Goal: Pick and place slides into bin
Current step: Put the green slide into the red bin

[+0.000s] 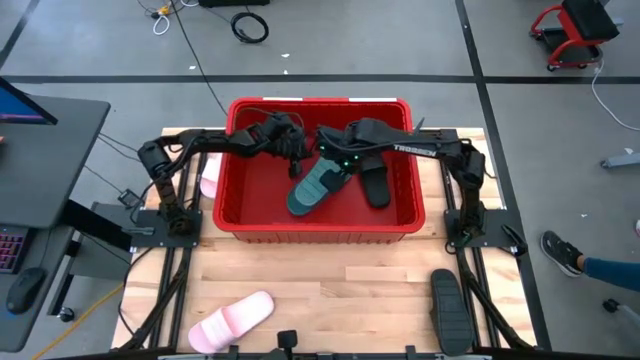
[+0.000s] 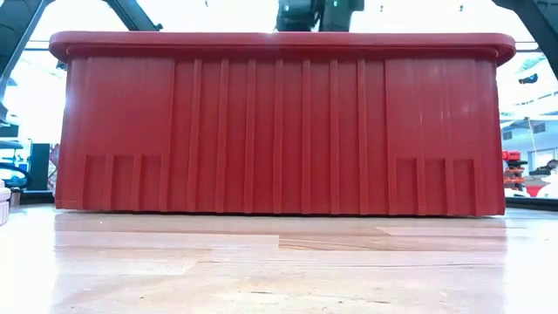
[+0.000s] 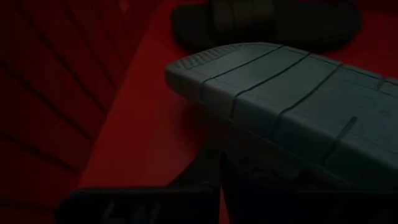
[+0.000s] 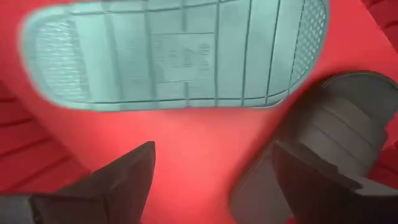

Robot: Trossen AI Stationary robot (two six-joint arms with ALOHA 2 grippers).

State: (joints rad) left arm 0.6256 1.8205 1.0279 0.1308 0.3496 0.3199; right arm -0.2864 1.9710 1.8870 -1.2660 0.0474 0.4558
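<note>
Lying on the table (image 1: 330, 290) toward its front left, a pale pink slide (image 1: 232, 320) sits well apart from the red bin (image 1: 320, 226); another pink slide (image 1: 209, 180) peeks out beside the bin's left wall. Over the bin, the left end effector (image 1: 296, 158) reaches in near the teal slide (image 1: 316, 187), which lies sole up on the bin floor; its fingers are closed. Beside it, the right end effector (image 4: 211, 168) hovers with fingers spread, holding nothing, above the teal slide and a black slide (image 1: 374, 183) in the bin. Another black slide (image 1: 448, 310) rests at the table's front right.
</note>
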